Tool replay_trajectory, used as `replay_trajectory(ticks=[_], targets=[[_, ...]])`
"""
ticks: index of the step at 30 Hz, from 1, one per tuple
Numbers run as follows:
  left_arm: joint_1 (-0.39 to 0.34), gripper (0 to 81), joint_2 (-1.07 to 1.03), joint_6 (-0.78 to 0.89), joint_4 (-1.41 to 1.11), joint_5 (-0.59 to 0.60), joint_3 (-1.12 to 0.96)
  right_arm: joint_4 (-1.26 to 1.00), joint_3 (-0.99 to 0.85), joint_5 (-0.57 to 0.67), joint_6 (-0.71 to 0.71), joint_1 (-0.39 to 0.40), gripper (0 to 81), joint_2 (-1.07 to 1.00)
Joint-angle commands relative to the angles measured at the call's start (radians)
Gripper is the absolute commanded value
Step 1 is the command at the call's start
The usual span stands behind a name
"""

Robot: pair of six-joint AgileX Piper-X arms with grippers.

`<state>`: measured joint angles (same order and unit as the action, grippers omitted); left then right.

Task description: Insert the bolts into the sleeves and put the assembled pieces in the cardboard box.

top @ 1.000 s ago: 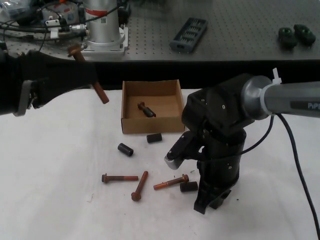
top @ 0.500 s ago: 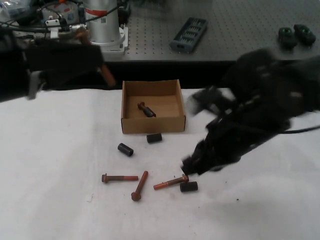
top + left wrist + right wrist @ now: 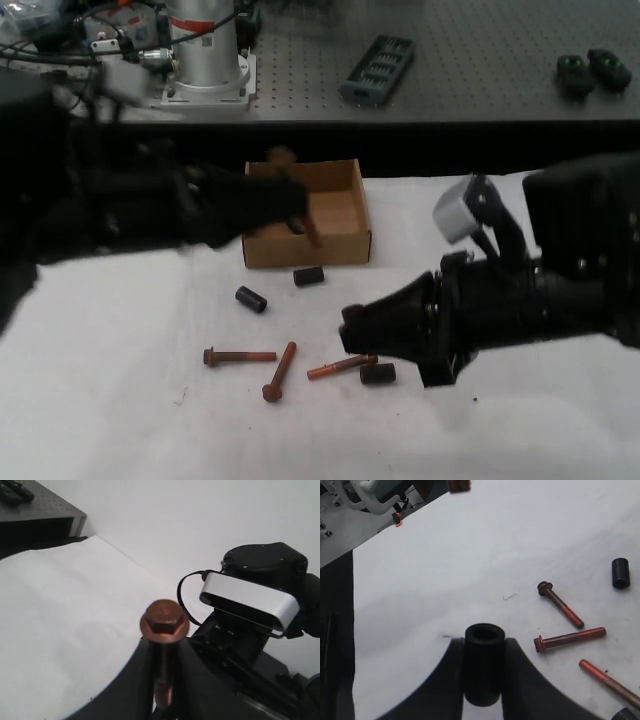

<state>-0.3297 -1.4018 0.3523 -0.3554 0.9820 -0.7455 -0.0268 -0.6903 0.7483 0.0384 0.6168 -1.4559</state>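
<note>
**Progress:** early. No bolt is seated in a sleeve outside the box, and most parts lie loose on the counter.

**Left side.** The left gripper is over the left half of the cardboard box. Its fingers are closed to the width of a shank. They clamp the held bolt below its head, leaving the head end free. This bolt slants across the box opening, clear of the counter.

**Centre.** Something dark lies on the box floor behind the held bolt. It may be 1 finished piece, but it is too hidden to confirm. In front of the box lie 2 loose sleeves, apart from each other. Nearer the arms lie 3 loose bolts, flat on the counter. A 3rd sleeve is touching or just beside the end of the rightmost bolt.

**Right side.** The right gripper hangs well above the counter near those bolts. Its fingers are closed on the sides of the held sleeve, with the bore end pointing outward.

**Remaining, by estimate:** join the held pair, box it, then repeat for 3 bolts and 3 sleeves.

**Appearance.** The bolts are rust-brown, with a flanged hexagonal head and a long shank that is brighter toward the tip. The sleeves are short, matt black cylinders with an open bore, slightly longer than wide.
</note>
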Motion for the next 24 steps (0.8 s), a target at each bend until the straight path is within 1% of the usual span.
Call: replay_trajectory(ticks=[1, 5, 11, 13, 15, 22, 24], targets=[[-0.062, 0.6, -0.029, -0.12, -0.028, -0.053, -0.006, -0.091, 0.028, 0.025, -0.009, -0.004, 4.9, -0.012], [-0.088, 0.6, -0.068, -0.152, -0.016, -0.082, -0.006, -0.139, 0.04, 0.027, -0.007, -0.004, 4.9, -0.053], [-0.087, 0.6, -0.09, -0.249, 0.041, -0.212, -0.006, -0.285, 0.04, 0.049, -0.007, -0.004, 4.9, -0.135], [-0.086, 0.6, -0.09, -0.257, 0.041, -0.212, -0.006, -0.335, 0.04, 0.078, -0.013, -0.004, 4.9, -0.156], [-0.085, 0.6, -0.09, -0.264, 0.049, -0.212, -0.006, -0.368, 0.04, 0.08, -0.038, -0.002, 4.9, -0.171], [-0.078, 0.6, -0.09, -0.311, 0.202, -0.216, -0.006, -0.378, 0.04, 0.08, -0.045, -0.002, 4.9, -0.176], [-0.078, 0.6, -0.087, -0.315, 0.206, -0.216, -0.006, -0.384, 0.04, 0.08, -0.038, -0.002, 4.9, -0.176]])
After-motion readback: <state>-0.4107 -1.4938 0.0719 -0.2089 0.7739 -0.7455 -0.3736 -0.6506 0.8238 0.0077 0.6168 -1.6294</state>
